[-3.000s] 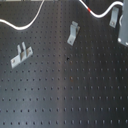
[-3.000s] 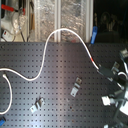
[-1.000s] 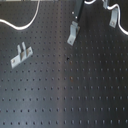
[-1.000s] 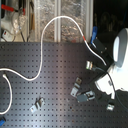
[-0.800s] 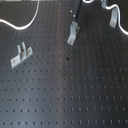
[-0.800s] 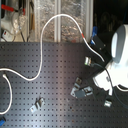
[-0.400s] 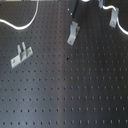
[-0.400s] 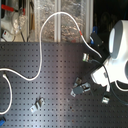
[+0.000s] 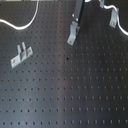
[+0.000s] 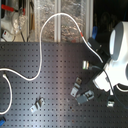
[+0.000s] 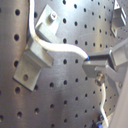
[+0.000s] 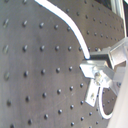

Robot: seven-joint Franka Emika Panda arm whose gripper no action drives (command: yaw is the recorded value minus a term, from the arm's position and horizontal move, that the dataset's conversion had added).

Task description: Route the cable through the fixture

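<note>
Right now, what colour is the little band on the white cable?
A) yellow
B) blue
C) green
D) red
D: in the second exterior view the white cable carries a short red band where it runs down toward the gripper.

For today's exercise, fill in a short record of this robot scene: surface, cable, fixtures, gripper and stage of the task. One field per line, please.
surface: black perforated board
cable: white cable with a red band, looping across the board
fixtures: metal clip fixtures, several on the board
gripper: gripper shut on the cable, beside a clip
stage: in the first wrist view the cable lies across that clip; whether it is seated cannot be told
</note>
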